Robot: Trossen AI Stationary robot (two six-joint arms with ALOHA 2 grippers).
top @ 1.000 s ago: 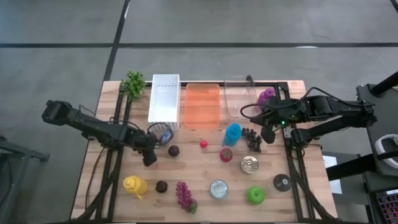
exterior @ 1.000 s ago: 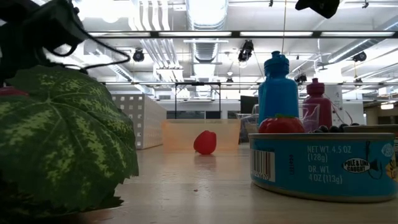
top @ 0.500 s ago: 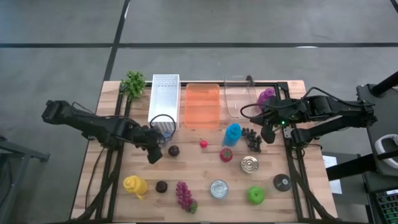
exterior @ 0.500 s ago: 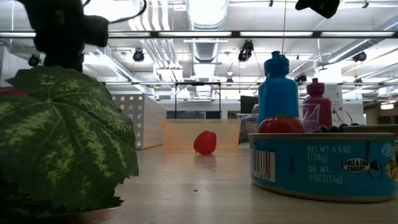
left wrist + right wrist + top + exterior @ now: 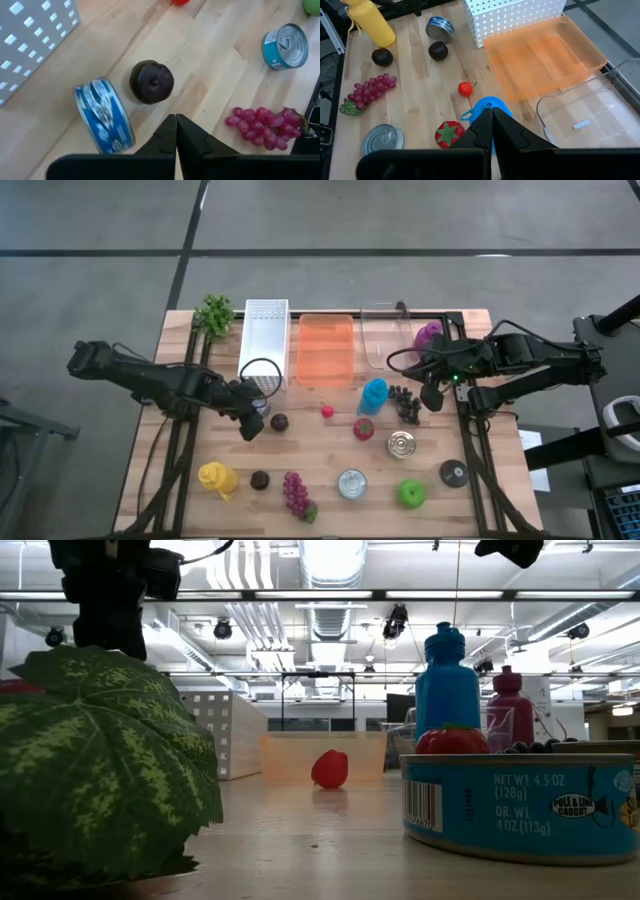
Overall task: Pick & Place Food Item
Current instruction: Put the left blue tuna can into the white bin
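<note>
Left gripper (image 5: 176,125), jaws closed and empty, hovers near the dark round plum (image 5: 151,81), blue tin can (image 5: 104,122) at plum's eight o'clock. Right gripper (image 5: 491,120) closed, empty, above blue plastic bottle (image 5: 487,107).

The 2 arms are black, built of boxy jointed segments. A black cable loops beside the left arm (image 5: 150,383) near its wrist; more black cabling arcs over the right arm (image 5: 520,358), where a small green light glows. Each wrist view shows 2 matte black tapered fingers (image 5: 167,137).
</note>
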